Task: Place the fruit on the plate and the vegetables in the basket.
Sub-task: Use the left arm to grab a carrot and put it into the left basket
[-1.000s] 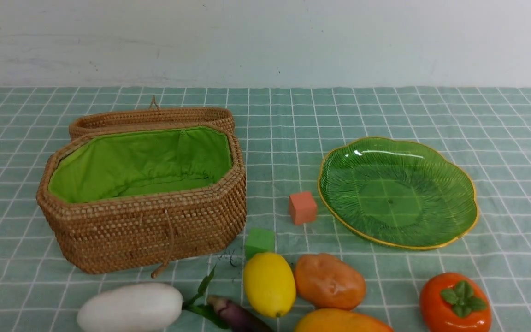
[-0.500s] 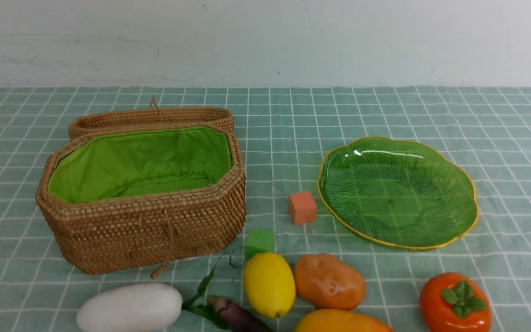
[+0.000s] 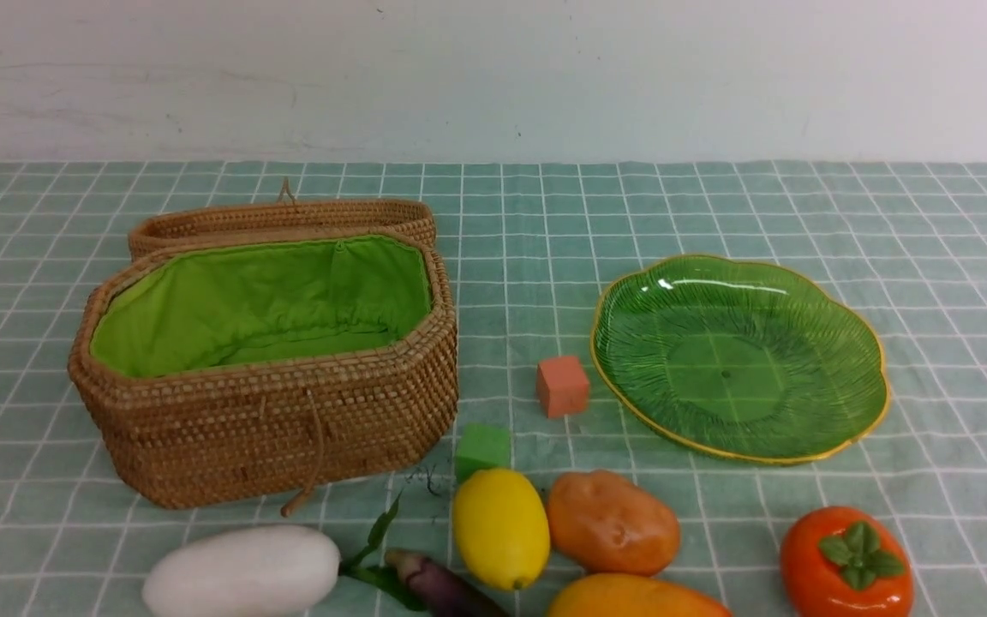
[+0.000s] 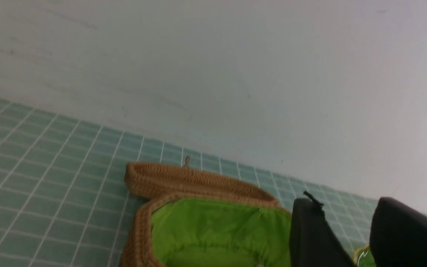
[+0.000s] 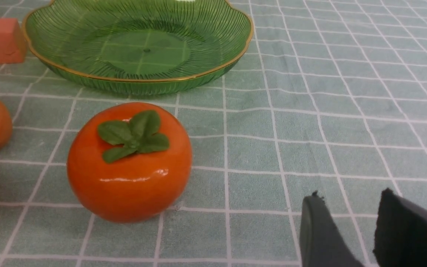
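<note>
The wicker basket [image 3: 271, 428] stands open at the left, showing its green lining; the green plate [image 3: 631, 411] lies at the right, bare. Along the near edge lie the white radish [image 3: 241, 570], purple piece [image 3: 442, 587], lemon [image 3: 500, 528], potato [image 3: 612, 523], mango [image 3: 631, 598] and persimmon [image 3: 845, 561]. No gripper shows in the front view. My left gripper [image 4: 345, 202] hangs open and holds nothing, on the near side of the basket [image 4: 139, 230]. My right gripper [image 5: 348, 196] is open over bare cloth, beside the persimmon [image 5: 130, 167] and apart from it, with the plate [image 5: 139, 79] beyond.
A salmon cube [image 3: 562, 386] sits just left of the plate and a green cube [image 3: 482, 447] by the basket's near right corner. The basket's lid [image 3: 284, 218] lies behind it. A white wall bounds the checked cloth at the back.
</note>
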